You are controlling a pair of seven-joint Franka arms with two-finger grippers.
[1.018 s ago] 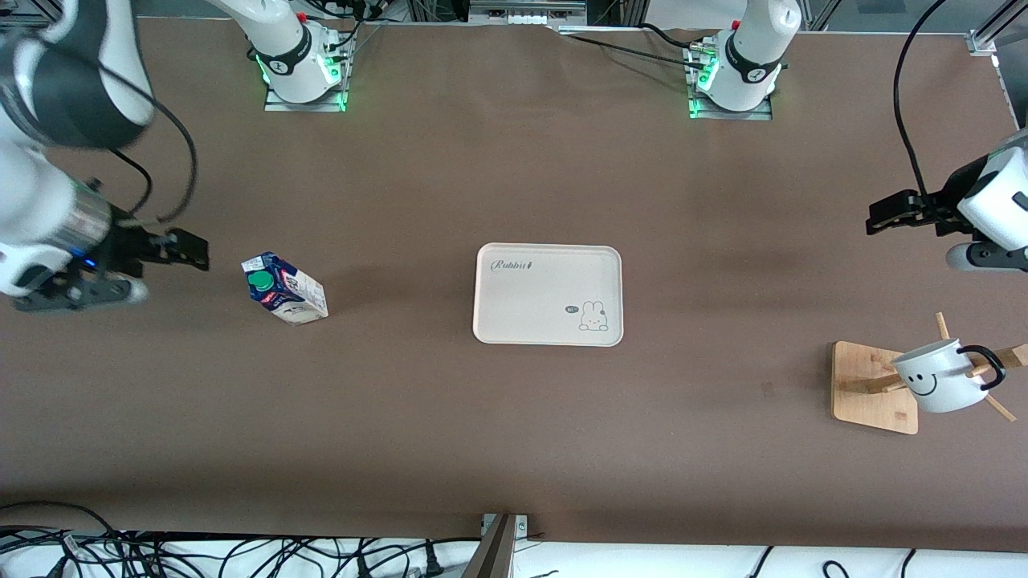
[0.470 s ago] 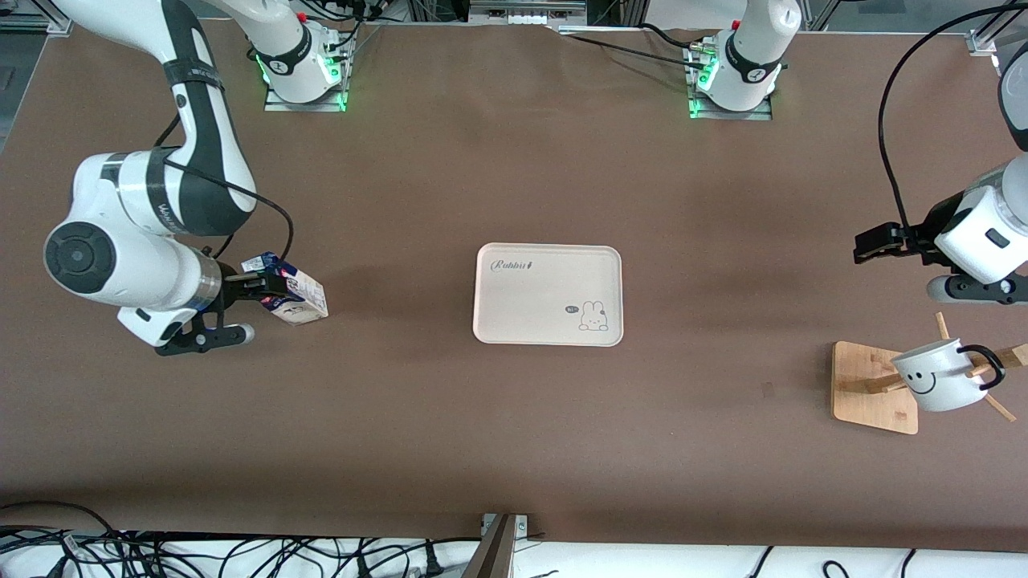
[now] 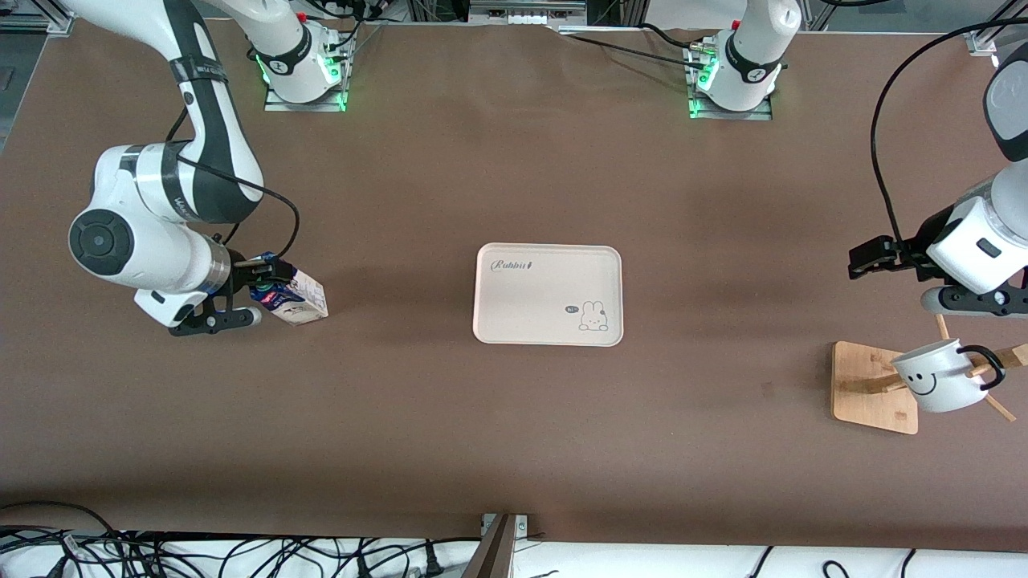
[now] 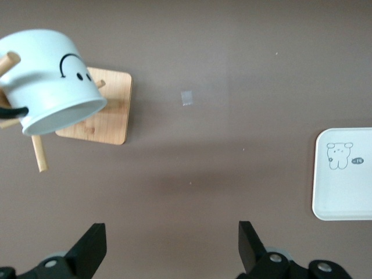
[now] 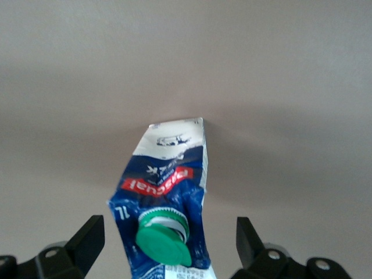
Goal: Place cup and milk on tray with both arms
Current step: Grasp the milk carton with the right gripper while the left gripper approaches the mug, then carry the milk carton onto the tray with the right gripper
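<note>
The milk [image 3: 299, 299], a blue and white carton with a green cap [image 5: 164, 238], stands tilted toward the right arm's end of the table. My right gripper [image 3: 259, 282] is open, one finger [image 5: 90, 235] on each side of the carton's capped top [image 5: 168, 186], with a gap on both sides. The cup [image 3: 936, 377], white with a smiley face, hangs tipped on a wooden rack [image 3: 871, 385] toward the left arm's end. My left gripper [image 3: 871, 261] is open over bare table beside the rack, nothing between its fingers [image 4: 93, 247]. The cream tray [image 3: 548, 295] lies mid-table with nothing on it.
The rack's pegs [image 4: 38, 156] stick out around the cup [image 4: 52, 78], above its square base [image 4: 102, 113]. A small tape mark [image 4: 186, 97] lies on the brown table between rack and tray [image 4: 346, 174]. Cables run along the table's front edge [image 3: 241, 554].
My right arm has swung in from the table's end and its open gripper now straddles the milk's top. My left gripper has drifted slightly toward the rack, still open.
</note>
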